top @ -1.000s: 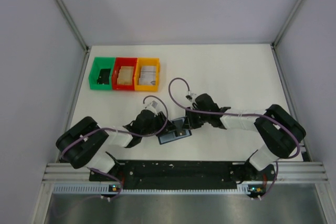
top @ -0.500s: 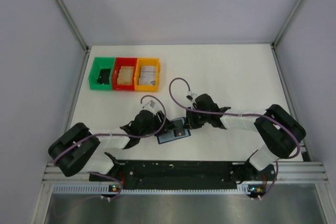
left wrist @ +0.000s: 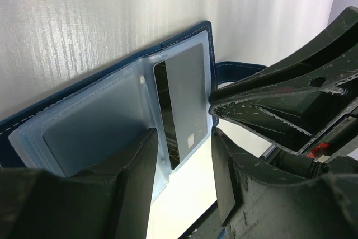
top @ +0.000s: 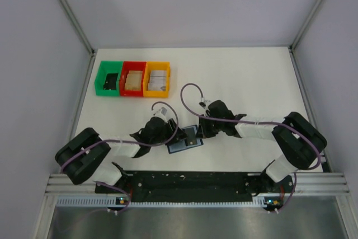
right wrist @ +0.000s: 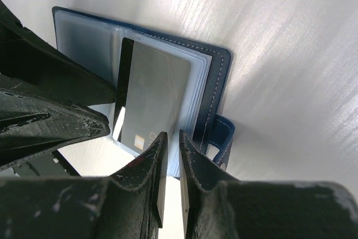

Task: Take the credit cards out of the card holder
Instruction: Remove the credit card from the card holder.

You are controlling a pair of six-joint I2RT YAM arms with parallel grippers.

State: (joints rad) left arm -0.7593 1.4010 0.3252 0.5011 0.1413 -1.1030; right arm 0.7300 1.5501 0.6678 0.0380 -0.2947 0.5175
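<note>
Card holder (top: pixel 183 145) lies open at near centre. Left gripper (left wrist: pixel 182 135) has widened slightly; its spread jaws straddle the protruding credit card (left wrist: pixel 184 99). Right gripper (right wrist: pixel 172 135) is nearly pressed together at the holder's right edge, pinch unconfirmed. Extraction pending.

Nothing here can be read for certain. The dark card (left wrist: pixel 182 99) tucked in the card holder (left wrist: pixel 95 132) carries a few faint pale marks and a small light square near its lower end in the left wrist view. A small pale emblem shows at that same end in the right wrist view, and all of it is too blurred to make out as letters or a brand. From above, the three coloured bins (top: pixel 133 63) and what lies in them show no legible label.
</note>
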